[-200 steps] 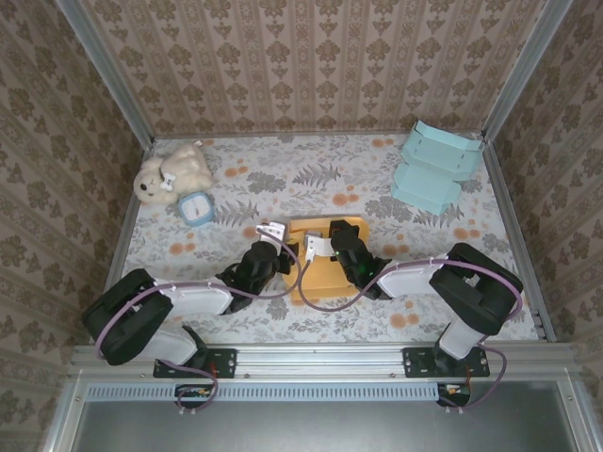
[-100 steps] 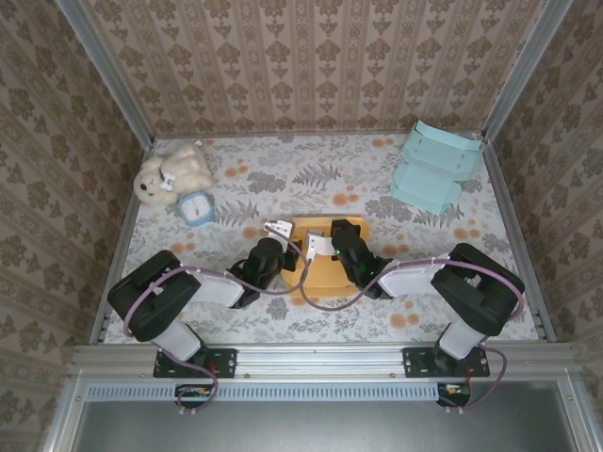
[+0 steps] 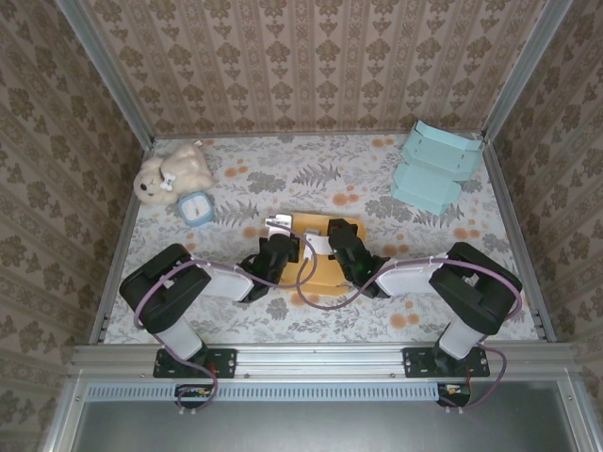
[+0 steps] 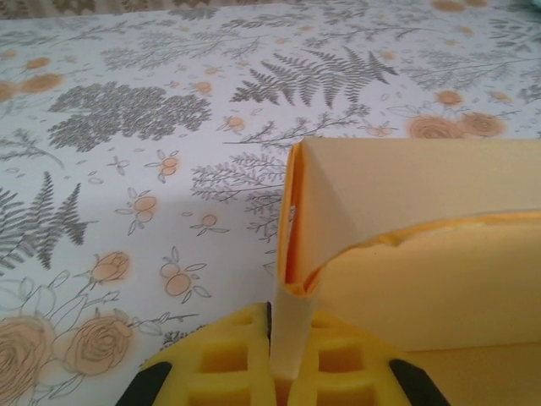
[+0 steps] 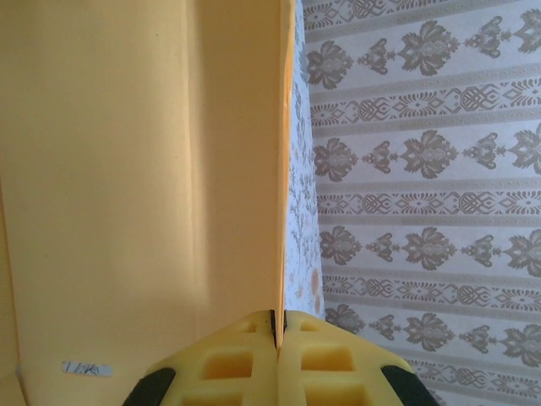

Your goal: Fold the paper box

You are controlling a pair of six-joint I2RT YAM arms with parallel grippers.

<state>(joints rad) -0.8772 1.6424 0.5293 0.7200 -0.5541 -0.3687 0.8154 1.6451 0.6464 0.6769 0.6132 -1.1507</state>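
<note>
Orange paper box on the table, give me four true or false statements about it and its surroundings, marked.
The left gripper is shut on a flap of the orange paper box. True.
The right gripper hangs open above the box. False: it is shut on a box panel's edge.
The cream plush teddy bear lies at the far left. True.
The light blue folded paper boxes sit beside the bear. False: they are at the far right.

Open floral tabletop (image 3: 283, 174) behind the paper box (image 3: 328, 271), teddy bear (image 3: 172, 173) far left, teal boxes (image 3: 435, 167) far right
</note>
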